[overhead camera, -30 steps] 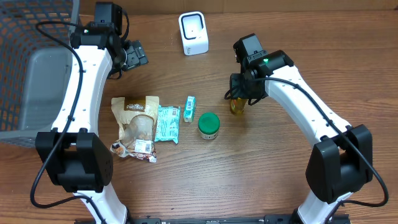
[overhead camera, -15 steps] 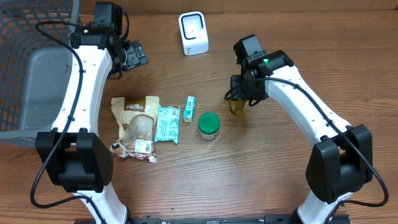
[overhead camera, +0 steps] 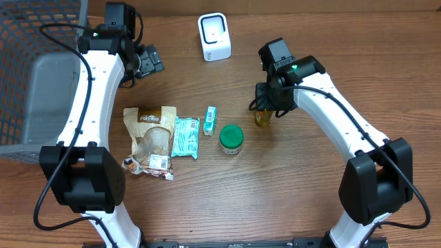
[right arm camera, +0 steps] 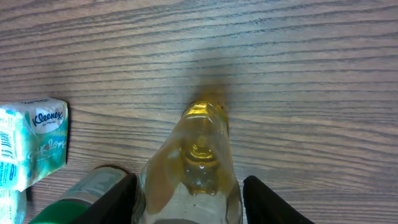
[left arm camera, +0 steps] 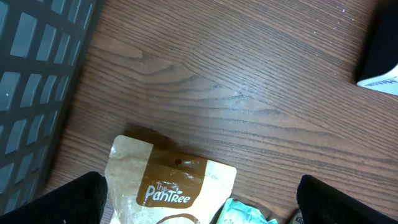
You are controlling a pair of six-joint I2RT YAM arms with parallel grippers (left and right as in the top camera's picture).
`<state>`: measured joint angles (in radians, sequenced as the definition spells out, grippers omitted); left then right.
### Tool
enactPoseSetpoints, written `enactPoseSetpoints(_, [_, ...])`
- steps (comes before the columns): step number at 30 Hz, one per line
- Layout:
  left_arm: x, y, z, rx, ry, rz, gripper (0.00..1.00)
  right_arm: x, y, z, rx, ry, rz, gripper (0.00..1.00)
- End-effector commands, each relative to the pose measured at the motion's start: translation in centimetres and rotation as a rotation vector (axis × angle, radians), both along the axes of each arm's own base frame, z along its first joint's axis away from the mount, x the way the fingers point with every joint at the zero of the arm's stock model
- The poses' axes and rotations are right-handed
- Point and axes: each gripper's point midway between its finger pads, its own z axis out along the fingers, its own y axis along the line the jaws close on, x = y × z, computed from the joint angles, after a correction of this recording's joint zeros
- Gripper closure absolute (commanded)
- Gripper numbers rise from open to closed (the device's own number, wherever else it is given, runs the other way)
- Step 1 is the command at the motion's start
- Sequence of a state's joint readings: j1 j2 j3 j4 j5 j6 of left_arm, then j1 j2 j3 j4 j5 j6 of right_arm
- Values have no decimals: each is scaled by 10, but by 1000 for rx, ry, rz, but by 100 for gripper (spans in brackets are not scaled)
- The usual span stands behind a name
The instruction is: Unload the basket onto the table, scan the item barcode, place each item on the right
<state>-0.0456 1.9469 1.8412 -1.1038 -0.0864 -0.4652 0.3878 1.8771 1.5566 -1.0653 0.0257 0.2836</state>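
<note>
Right fingers (right arm camera: 115, 200) clamped on yellow bottle (right arm camera: 194, 168), tissue pack (right arm camera: 31, 143) off their left side; left fingers (left arm camera: 74, 202) spread wide, brown pouch (left arm camera: 168, 186) between.

Brown pouch (left arm camera: 171, 186) just ahead of my left gripper (left arm camera: 202, 202), betw. its fingers: "The PanTree" in white. Tissue pack (right arm camera: 31, 149) to the left of my right gripper (right arm camera: 193, 199): "Kleenex" logo. Its other print is too small to read.
</note>
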Motion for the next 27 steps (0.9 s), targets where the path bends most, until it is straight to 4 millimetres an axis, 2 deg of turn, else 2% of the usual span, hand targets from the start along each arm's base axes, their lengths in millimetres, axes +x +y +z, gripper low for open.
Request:
enactPoseSetpoints(1, [3,-1,12,-10,-33,7,0,-2,2,-2,-1,3,11,50])
enactPoseSetpoints(13, [3,-1,12,-10,-33,7,0,0,3,-2,2,-4,10,55])
enactPoseSetpoints(24, [3,-1,12,-10,-33,7,0,0,3,-2,2,-4,9,65])
enactPoseSetpoints(27, [3,-1,12,-10,-33,7,0,0,3,-2,2,-4,9,64])
